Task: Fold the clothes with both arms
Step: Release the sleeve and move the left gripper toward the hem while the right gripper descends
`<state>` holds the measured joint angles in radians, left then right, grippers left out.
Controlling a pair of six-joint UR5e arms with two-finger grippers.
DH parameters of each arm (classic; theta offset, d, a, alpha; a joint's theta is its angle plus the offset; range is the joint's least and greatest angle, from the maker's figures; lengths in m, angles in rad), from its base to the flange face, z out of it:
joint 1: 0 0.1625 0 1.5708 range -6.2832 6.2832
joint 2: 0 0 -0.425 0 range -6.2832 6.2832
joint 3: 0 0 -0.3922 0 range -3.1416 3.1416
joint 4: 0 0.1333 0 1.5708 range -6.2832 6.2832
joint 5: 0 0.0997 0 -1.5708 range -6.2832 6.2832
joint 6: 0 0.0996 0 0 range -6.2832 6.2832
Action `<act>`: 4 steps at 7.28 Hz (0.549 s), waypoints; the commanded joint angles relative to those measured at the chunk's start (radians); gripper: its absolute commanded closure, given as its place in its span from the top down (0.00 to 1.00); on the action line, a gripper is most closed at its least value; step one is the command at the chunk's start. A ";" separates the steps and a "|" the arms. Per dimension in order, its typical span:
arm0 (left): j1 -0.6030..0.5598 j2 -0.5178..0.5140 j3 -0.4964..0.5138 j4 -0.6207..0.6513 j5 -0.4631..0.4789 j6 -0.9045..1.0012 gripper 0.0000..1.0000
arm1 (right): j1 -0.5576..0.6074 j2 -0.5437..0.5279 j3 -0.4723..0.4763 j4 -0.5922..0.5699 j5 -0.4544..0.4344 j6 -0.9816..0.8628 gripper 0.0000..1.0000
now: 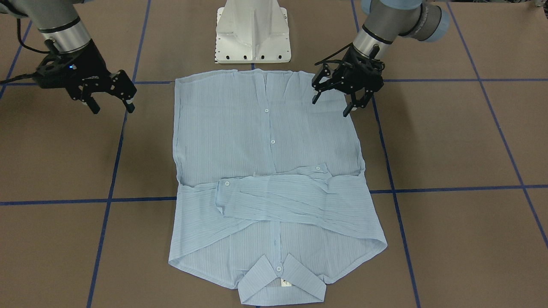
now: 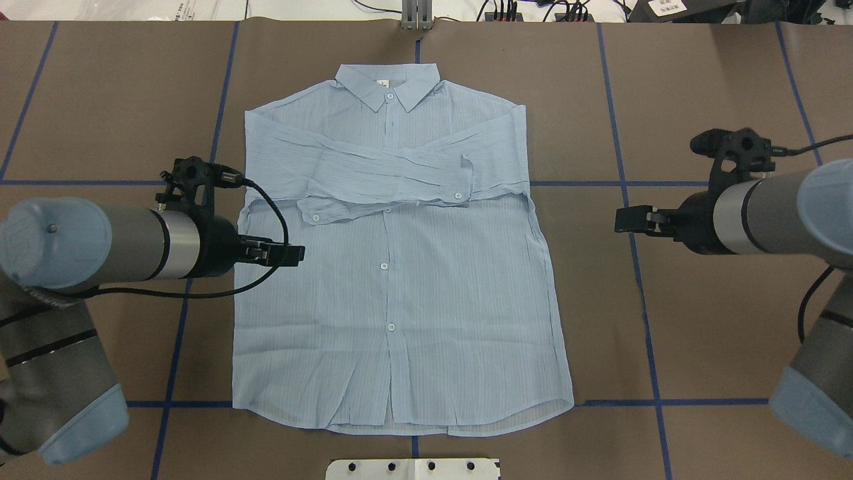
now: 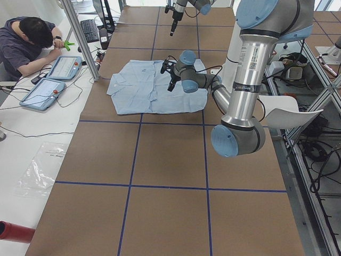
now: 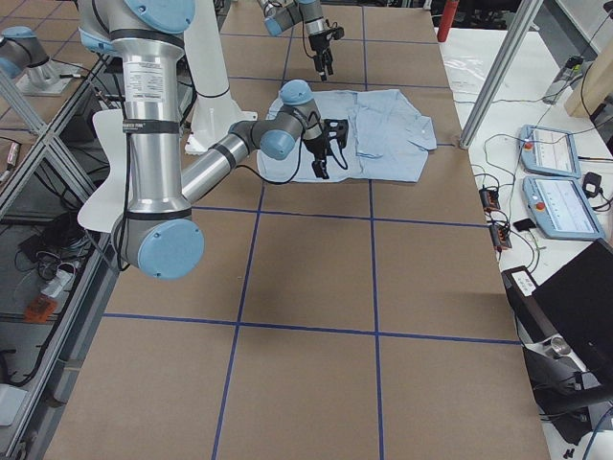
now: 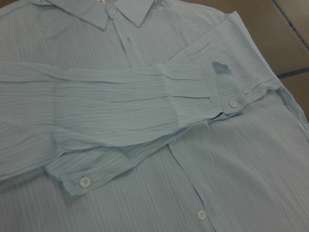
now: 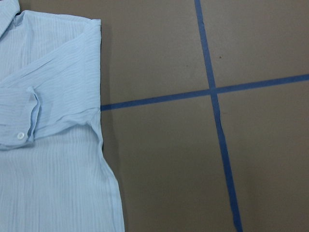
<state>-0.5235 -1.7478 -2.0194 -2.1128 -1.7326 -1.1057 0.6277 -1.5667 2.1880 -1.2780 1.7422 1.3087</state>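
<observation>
Grey arms [image 2: 133, 250] flank shirt [image 2: 400, 300], jaws spread apart.

grey arms [image 2: 126, 250]; blue caps [image 2: 40, 230]; black cables [image 2: 263, 195]

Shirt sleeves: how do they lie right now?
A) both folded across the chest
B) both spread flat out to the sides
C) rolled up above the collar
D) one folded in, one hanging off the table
A: both sleeves lie crossed over the front of the shirt, just below the collar, cuffs resting on the chest.
</observation>
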 commanded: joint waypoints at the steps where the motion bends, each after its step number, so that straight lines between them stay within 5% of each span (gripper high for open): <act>1: 0.162 0.111 -0.033 0.010 0.132 -0.167 1.00 | -0.173 -0.071 0.068 0.000 -0.142 0.128 1.00; 4: 0.302 0.154 -0.025 0.052 0.229 -0.266 0.99 | -0.203 -0.073 0.068 0.000 -0.168 0.130 1.00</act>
<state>-0.2652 -1.6044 -2.0468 -2.0883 -1.5419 -1.3417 0.4368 -1.6390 2.2559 -1.2778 1.5839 1.4357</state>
